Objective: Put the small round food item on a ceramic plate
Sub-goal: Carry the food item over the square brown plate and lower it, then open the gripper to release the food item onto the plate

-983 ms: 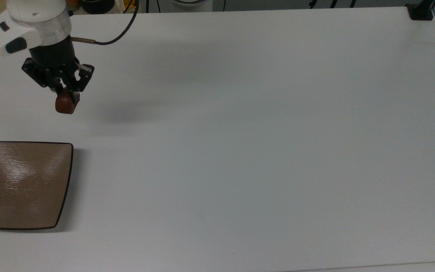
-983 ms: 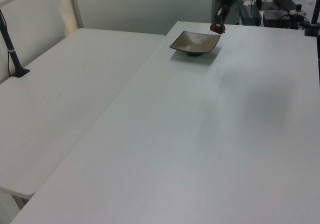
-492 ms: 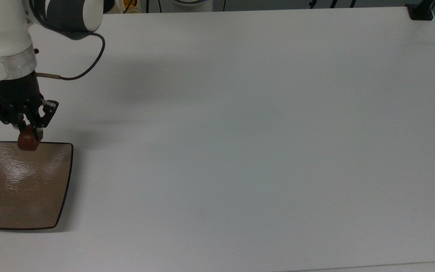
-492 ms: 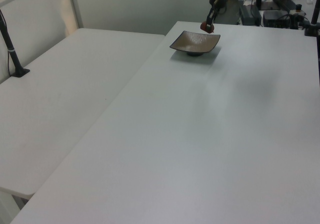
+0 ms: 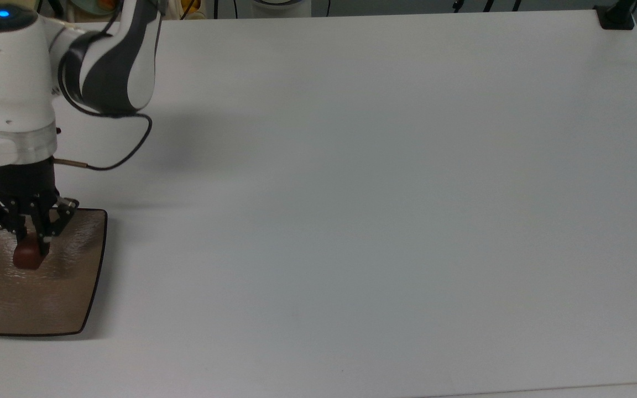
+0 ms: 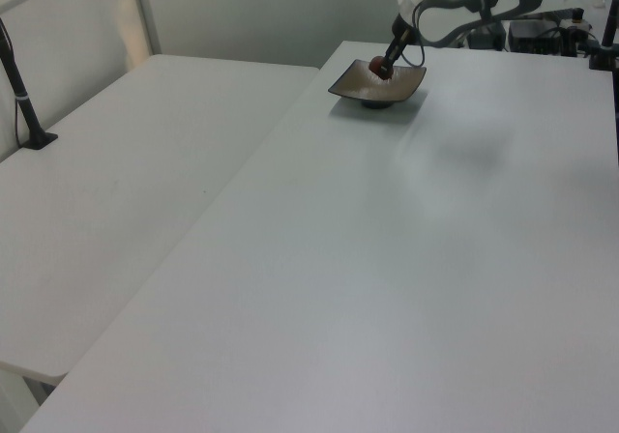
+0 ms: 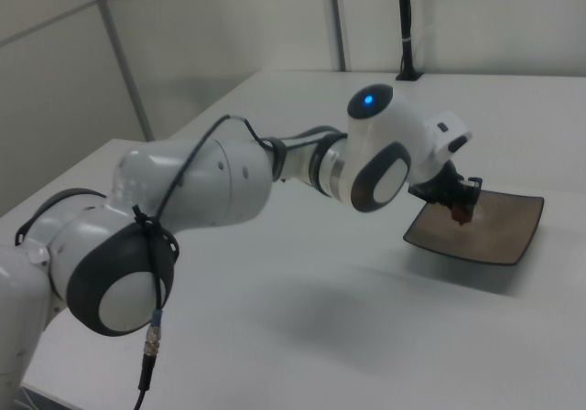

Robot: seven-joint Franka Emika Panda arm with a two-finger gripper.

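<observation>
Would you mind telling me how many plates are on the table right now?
1. The ceramic plate sits at the table's near-left corner in the top view, under the gripper, which holds the small round food item over it.

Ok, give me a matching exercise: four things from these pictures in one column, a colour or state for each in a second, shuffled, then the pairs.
Things:
1. food item
2. ceramic plate
3. gripper
4. table

Descriptions:
A. white, broad
B. square, glossy tan-brown, dark rim
C. shut on a lump, over the plate
D. small, dark reddish-brown

Pairs: 1-D, 2-B, 3-C, 4-A
</observation>
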